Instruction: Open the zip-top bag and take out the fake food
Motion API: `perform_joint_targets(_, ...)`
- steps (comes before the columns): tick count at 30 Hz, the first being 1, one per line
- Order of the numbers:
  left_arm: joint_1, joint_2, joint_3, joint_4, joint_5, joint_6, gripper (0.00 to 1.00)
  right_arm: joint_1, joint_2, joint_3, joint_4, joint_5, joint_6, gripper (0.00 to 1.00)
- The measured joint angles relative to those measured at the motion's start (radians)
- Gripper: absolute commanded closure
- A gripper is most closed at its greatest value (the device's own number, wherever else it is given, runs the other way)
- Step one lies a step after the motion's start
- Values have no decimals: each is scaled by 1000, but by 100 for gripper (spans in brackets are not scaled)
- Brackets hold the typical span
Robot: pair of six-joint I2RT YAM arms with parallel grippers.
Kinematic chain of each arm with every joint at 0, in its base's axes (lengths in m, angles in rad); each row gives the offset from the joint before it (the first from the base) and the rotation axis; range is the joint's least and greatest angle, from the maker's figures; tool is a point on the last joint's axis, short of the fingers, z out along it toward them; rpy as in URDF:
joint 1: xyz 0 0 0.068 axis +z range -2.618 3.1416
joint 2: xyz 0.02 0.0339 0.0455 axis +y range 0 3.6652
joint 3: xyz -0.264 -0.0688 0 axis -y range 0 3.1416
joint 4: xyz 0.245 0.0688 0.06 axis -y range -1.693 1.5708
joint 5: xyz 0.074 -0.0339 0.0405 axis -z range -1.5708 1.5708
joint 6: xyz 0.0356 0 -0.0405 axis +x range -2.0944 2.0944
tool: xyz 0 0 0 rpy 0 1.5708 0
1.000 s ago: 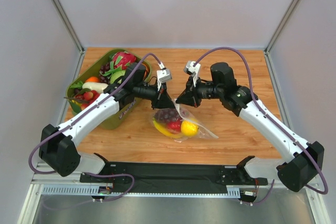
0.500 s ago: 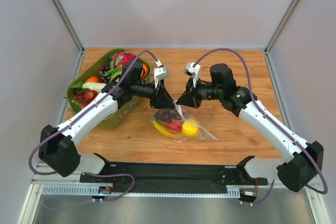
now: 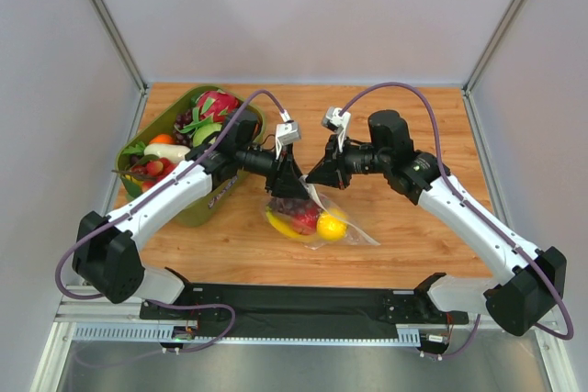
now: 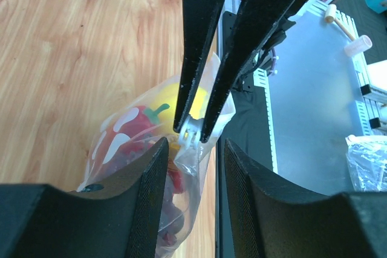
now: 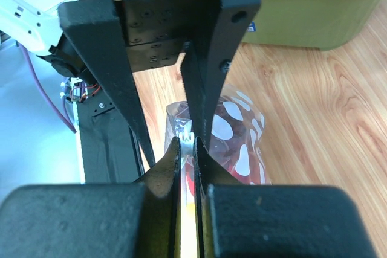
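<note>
left gripper released at the bag mouth

since the frame one second back, the left gripper (image 3: 290, 185) has gone from a closed pinch to parted fingers, and its tip has dropped slightly toward the zip-top bag (image 3: 356, 232). you will find the right gripper (image 3: 311, 180) and the bag in the same place as before.

1. left gripper: in the left wrist view its fingers (image 4: 148, 200) stand moderately apart, one on each side of the bag's upper edge. neither pad presses on the plastic.
2. right gripper: its fingers are closed together on the white zip strip (image 4: 189, 130) at the top of the bag. the right wrist view shows the same pinch, with the dotted plastic hanging below it.
3. zip-top bag: it hangs below the two grippers, held by the right one, its mouth raised toward them and its body trailing toward the near edge.
4. fake food: it is inside the bag. you can see a lemon (image 3: 331, 224), a banana (image 3: 277, 223), a grape bunch (image 3: 292, 202) and a red bell pepper (image 4: 130, 128) with a green stem.
5. surroundings: a green bin (image 3: 173, 109) of other produce sits left of the bag, under the left arm, with a dragon fruit (image 3: 218, 103) at its far end.
</note>
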Motion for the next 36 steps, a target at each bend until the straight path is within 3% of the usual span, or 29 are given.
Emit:
perform_joint_targets(2,0,1,0,0,3,0,55,0,0,0,1,-10,1,100)
perform_joint_targets(4,0,1,0,1,5,-3,71,0,0,0,1,-22,3,100)
perform_joint_targets(5,0,1,0,2,6,-5,86,0,0,0,1,-28,4,100)
perform_joint_targets(8,0,1,0,6,7,-7,100,0,0,1,1,-38,4,100)
perform_joint_targets(36,-3,-56,-57,117,-77,-53,100,0,-16,-2,-12,11,29,100)
